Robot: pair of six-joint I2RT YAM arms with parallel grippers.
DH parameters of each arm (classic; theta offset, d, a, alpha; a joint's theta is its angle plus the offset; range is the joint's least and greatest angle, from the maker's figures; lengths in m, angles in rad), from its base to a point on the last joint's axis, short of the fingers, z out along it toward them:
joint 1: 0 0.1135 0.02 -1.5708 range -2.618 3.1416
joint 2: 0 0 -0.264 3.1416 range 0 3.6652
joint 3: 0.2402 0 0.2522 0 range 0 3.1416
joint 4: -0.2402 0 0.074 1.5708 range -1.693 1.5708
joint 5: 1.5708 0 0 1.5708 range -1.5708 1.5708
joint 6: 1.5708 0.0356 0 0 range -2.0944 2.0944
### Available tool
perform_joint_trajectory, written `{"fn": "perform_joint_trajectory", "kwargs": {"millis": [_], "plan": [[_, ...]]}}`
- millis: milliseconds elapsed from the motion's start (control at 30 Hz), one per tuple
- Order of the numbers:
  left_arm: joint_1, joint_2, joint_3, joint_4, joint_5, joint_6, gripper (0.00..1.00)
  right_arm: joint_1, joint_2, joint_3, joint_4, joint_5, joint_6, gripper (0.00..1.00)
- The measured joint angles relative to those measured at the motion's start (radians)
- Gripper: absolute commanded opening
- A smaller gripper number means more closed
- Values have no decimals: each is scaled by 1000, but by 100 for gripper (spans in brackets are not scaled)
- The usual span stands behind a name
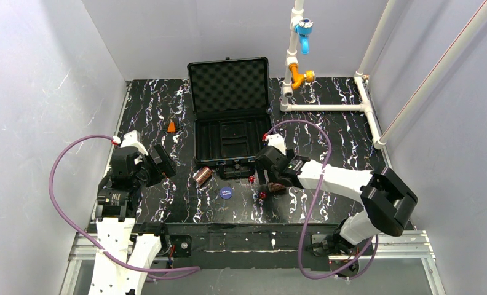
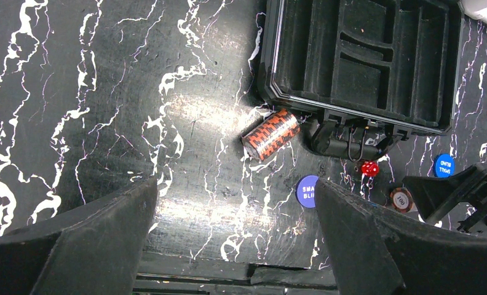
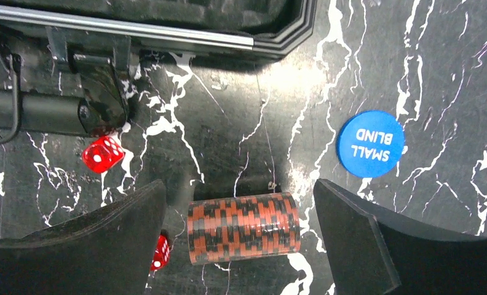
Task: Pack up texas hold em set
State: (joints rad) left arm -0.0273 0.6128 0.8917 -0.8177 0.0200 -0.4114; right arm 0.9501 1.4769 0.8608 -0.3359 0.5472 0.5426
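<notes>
Case (image 1: 229, 86): lid up, tray (image 2: 364, 55) bare for filling
Right gripper (image 3: 238, 200): spread astride chip stack (image 3: 244, 228), set to clamp
Left gripper (image 2: 235, 190): released, empty, held aside

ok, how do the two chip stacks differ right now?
The left stack lies by the case's front corner; the right stack lies farther from it. The right stack sits between the open right hand's fingers, gaps either side; the left stack has no hand around it. Both lie on their sides, orange-and-black striped.
</notes>
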Motion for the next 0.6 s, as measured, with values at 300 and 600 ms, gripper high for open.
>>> {"fn": "perform_joint_trajectory", "kwargs": {"millis": [300, 600], "plan": [[0, 0, 0, 0, 0, 0, 99, 0, -132, -76, -136, -135, 57, 98], [0, -1, 0, 0, 0, 0, 99, 0, -208, -140, -210, -254, 92, 98]]}}
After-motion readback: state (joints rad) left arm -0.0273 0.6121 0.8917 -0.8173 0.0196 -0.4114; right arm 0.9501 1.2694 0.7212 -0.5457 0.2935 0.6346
